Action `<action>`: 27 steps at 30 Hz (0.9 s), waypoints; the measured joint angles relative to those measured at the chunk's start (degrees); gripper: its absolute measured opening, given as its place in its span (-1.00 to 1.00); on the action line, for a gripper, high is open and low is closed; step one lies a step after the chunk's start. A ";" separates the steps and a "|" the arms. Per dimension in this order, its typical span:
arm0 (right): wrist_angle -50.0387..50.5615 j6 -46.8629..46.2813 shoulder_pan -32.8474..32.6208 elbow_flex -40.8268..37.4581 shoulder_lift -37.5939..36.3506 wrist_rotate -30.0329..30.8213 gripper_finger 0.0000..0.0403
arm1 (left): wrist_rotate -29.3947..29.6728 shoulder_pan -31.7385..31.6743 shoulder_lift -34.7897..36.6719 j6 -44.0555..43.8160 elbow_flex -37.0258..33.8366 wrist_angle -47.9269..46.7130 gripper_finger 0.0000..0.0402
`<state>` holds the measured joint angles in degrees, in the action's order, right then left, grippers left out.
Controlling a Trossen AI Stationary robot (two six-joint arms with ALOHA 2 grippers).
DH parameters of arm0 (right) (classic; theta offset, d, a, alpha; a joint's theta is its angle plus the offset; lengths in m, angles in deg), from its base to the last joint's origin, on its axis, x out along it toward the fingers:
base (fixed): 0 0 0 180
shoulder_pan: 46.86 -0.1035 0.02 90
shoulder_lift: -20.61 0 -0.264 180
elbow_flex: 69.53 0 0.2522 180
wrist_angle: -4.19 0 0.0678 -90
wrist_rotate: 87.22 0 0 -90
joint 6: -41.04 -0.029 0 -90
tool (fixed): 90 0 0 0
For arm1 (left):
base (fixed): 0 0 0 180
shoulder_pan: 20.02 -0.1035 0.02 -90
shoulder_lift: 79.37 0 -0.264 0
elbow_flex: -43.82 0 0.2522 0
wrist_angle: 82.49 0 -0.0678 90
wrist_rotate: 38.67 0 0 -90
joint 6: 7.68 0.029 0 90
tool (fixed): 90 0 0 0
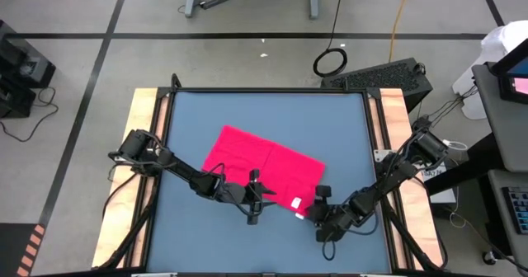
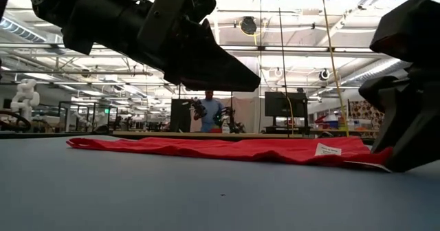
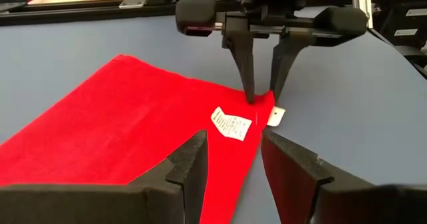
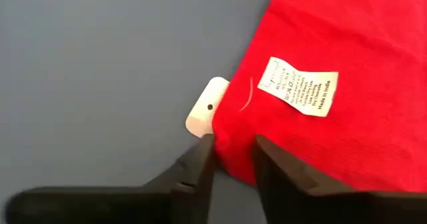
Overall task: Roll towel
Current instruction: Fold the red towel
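The red towel point(image 1: 268, 166) lies flat on the blue table point(image 1: 190, 120), set at a slant, with a printed white tag point(image 4: 299, 85) near its near right corner. A second small white tag point(image 4: 207, 114) sticks out from under that corner. My right gripper point(image 4: 233, 151) stands at this corner, closing on it. My left gripper point(image 3: 233, 144) hovers open just above the towel's near edge, left of the tag, pointing toward the right gripper; it touches nothing. My right gripper has the towel's near right corner point(image 4: 230, 141) between its two fingers point(image 3: 248, 84). The fingers come slanting down from the table's near right. The corner peaks up slightly between them; the rest of the towel lies flat on the table.
Wooden rails point(image 1: 136, 178) run along the table's left and right sides. Bare blue table point(image 1: 346, 137) lies right of the towel and along the near edge. Beyond the far edge, the low view shows a person point(image 2: 208, 114) far off in the room.
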<state>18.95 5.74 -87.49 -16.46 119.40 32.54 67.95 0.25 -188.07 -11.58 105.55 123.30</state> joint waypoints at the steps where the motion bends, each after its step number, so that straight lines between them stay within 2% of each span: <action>1: -0.02 -0.03 0.01 0.00 0.01 0.04 -0.65 | 0.00 0.00 0.00 -0.04 0.00 -0.02 -0.27; 4: 0.02 -0.67 0.01 0.00 0.06 0.10 -0.90 | 0.02 0.00 0.00 -0.04 0.00 0.10 -0.27; 6: 0.02 -1.56 0.03 -0.07 0.07 0.33 -0.97 | 0.01 0.15 0.00 -0.04 0.00 0.22 -0.27; 11: 0.86 -5.93 0.87 -0.23 -1.05 0.36 -0.96 | 0.02 0.17 0.00 0.35 0.00 0.25 -0.27; 17: 1.70 -7.72 2.42 -0.37 -6.26 -0.03 -0.98 | 0.05 1.25 -0.34 3.88 0.00 2.14 -0.26; 23: 2.11 -7.35 4.24 -0.35 -11.68 -1.01 -0.99 | -0.07 1.89 -5.42 13.53 2.12 10.61 0.02; 27: 4.28 -7.13 5.09 -0.26 -13.85 -1.82 -0.99 | -0.20 1.73 -11.57 15.39 8.73 11.62 0.25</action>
<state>23.23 -1.39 -82.40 -16.72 105.54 30.73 67.75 1.98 -199.64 3.81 114.27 134.92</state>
